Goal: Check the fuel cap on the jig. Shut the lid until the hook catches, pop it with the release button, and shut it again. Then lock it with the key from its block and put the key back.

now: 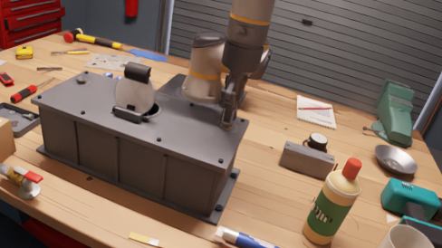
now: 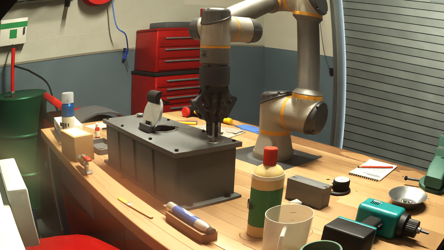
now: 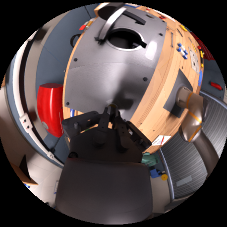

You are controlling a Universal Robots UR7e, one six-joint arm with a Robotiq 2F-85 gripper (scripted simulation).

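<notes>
My gripper points straight down at the right end of the grey jig. Its fingertips are around the key in the lock in the jig's top plate. The round silver lid stands open, tilted up on its hinge. The filler opening beside it is uncovered. The key's block sits on the bench right of the jig. A dark round knob stands behind the block. The gripper is closed and holds the key.
Behind the jig stand the arm's base and a red tool cabinet. A glue bottle, a mug, a notepad, a metal bowl and a green vise crowd the right side.
</notes>
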